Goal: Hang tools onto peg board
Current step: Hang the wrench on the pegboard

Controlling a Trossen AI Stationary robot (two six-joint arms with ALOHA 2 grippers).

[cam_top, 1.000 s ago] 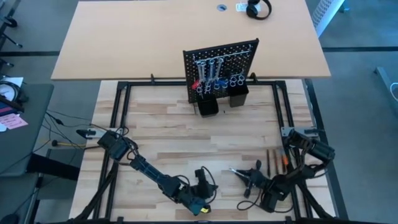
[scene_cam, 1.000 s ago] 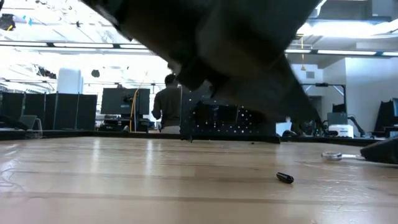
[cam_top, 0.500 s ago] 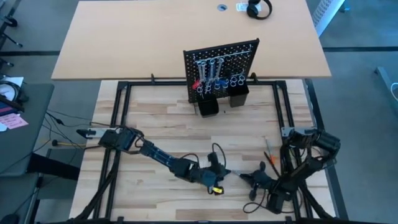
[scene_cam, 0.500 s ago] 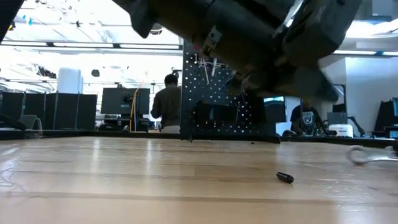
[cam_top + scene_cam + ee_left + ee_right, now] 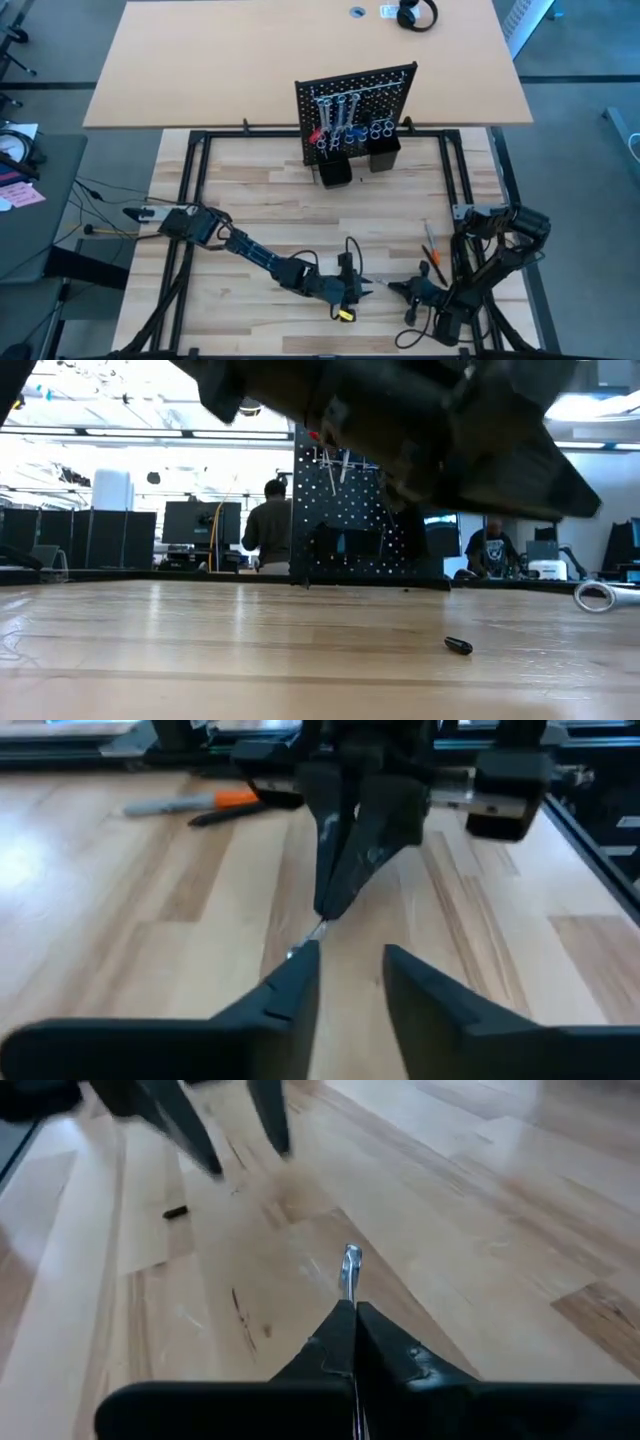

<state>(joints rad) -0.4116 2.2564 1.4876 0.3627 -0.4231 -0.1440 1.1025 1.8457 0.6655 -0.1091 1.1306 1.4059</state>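
Both pincers meet mid-bench: right pincer (image 5: 352,1320) pinches a mostly hidden silver wrench (image 5: 349,1268); left pincer (image 5: 350,970), previously pressed together, now spread beside its tip.

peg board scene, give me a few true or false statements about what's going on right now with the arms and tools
1. The right tool is shut on a thin silver wrench. True.
2. The left tool is clamped on that wrench. False: its fingers stand apart, just in front of the wrench tip.
3. The peg board is bare. False: silver wrenches and other tools already hang on it.
4. An orange-and-black tool lies on the table beside the right arm. True.
5. Both tools are up at the peg board. False: they face each other near the table's front edge, far from it.
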